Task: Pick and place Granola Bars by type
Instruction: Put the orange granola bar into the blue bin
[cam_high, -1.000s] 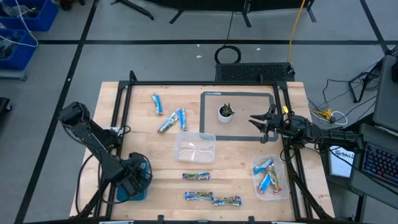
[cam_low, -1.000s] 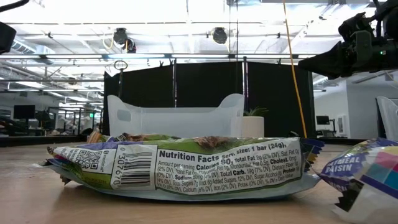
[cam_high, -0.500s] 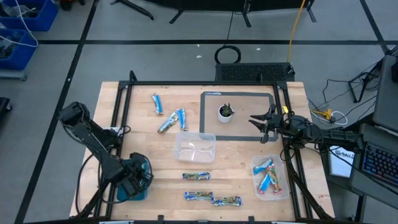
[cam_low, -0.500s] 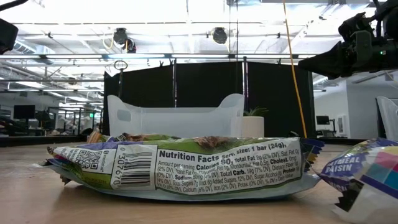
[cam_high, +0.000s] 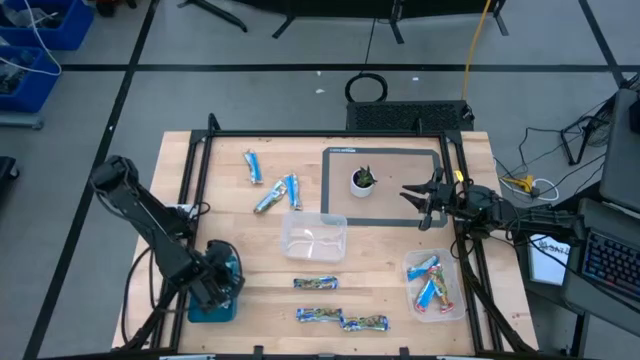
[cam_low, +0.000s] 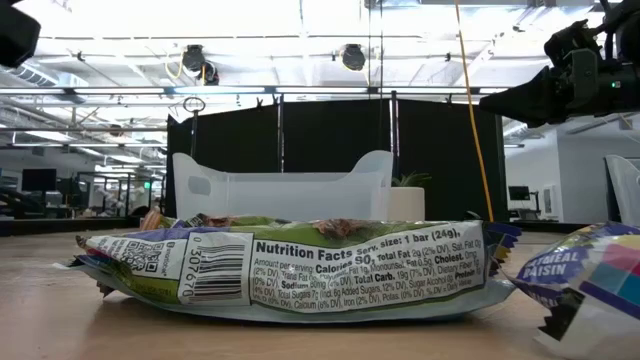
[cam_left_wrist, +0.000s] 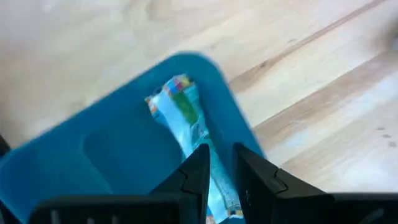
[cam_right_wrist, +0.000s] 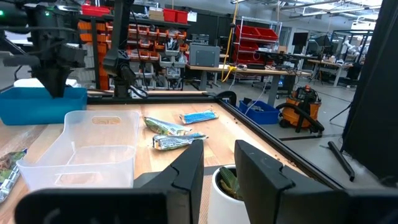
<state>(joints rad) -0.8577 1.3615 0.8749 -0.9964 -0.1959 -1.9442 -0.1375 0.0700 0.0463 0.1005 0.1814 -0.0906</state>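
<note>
My left gripper hangs over the blue tray at the table's near left corner, part open above a blue-white-green patterned granola bar. Three more patterned bars lie on the near middle of the table. Blue and silvery-green bars lie flat on the far left. A clear tub at the near right holds blue and red bars. My right gripper waits open, above the mat's right edge beside the plant pot. My left gripper has let go of the patterned bar, its two fingers apart near one end, coming from above and pointing down. The bar runs lengthwise out past the fingertips over the tray floor.
An empty clear tub stands at the table's middle. The small white pot stands on a grey mat at the far right. A black frame rail runs round the table. Bare wood lies between the tray and the patterned bars.
My left arm has shifted slightly: its elbow has moved a little toward the far left corner, and the gripper has edged up and away from the near edge over the blue tray. The bars on the table have stayed put.
</note>
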